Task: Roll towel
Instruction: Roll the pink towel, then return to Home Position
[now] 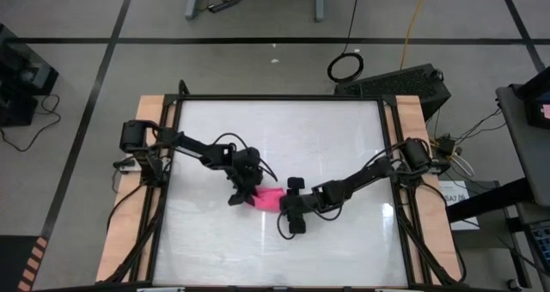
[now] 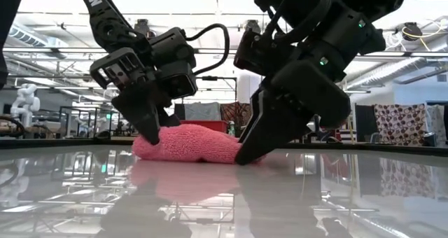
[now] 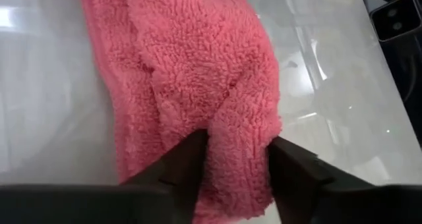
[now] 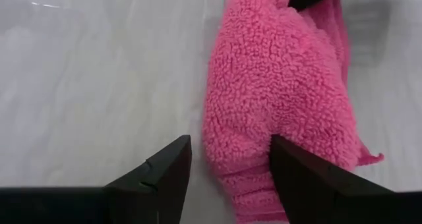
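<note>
The bright pink towel (image 1: pixel 269 199) lies bunched in a thick, partly rolled lump on the white table top (image 1: pixel 284 137), a little in front of the middle. It also shows in the low view (image 2: pixel 192 143). My left gripper (image 1: pixel 245 191) is at the towel's left end, opening around a fold of it (image 3: pixel 231 171). My right gripper (image 1: pixel 289 209) is at the towel's right end, its fingers open and pointing down at the table (image 4: pixel 227 174). The towel's end sits between those fingers, close to one of them. My left gripper is opening to let go of a thick fold at the towel's left end (image 3: pixel 241 141) between its two fingers, several layers together. The fingers slant down from the upper left (image 2: pixel 150 129). The towel lies on the table. My right gripper has one finger (image 4: pixel 297 174) against the side of the towel's right end (image 4: pixel 264 151); the other finger (image 4: pixel 168 174) stands apart from it over bare table. The fingers slant down, their tips at the table surface (image 2: pixel 248 154).
The glossy table top has bare room all around the towel. Wooden strips (image 1: pixel 148 197) and dark rails run along its left and right sides. Both arms reach in from those sides. Cables and equipment lie on the floor beyond.
</note>
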Action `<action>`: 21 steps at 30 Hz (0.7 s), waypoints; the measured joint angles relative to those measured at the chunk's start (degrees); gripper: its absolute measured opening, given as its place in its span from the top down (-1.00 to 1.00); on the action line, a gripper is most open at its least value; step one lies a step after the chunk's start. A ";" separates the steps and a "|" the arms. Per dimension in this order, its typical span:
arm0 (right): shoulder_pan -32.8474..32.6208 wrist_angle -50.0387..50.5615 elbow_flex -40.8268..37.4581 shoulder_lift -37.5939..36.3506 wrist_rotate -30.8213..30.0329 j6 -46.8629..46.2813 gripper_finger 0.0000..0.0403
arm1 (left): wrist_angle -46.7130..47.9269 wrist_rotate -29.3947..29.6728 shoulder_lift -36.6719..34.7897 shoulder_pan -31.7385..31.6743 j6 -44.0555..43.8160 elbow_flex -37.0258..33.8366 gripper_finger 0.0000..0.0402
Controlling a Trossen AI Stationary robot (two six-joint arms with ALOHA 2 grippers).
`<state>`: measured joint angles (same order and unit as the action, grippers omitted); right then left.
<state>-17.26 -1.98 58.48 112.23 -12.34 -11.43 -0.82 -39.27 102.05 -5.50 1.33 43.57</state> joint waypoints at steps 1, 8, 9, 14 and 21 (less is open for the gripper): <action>0.02 0.20 -0.06 -0.50 0.08 0.06 0.03 | 0.25 0.33 -0.45 0.00 0.02 -0.02 0.16; -0.15 2.92 -0.37 -7.59 0.90 0.01 0.02 | 3.33 1.41 -8.50 -0.02 0.47 -0.13 -0.07; -0.39 3.57 -0.35 -8.93 0.88 0.04 0.02 | 3.92 1.38 -9.95 -0.02 0.50 -0.12 -0.08; -1.92 6.20 -0.35 -16.07 0.83 1.60 0.02 | 9.51 4.60 -18.81 0.78 1.79 -0.11 -0.09; -5.44 13.87 -0.26 -28.37 -1.76 5.66 0.06 | 16.58 19.25 -33.74 6.54 5.54 -0.11 -0.09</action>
<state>-22.70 11.89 58.22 83.85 -14.10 -5.78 15.76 -20.02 68.31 1.05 6.87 43.46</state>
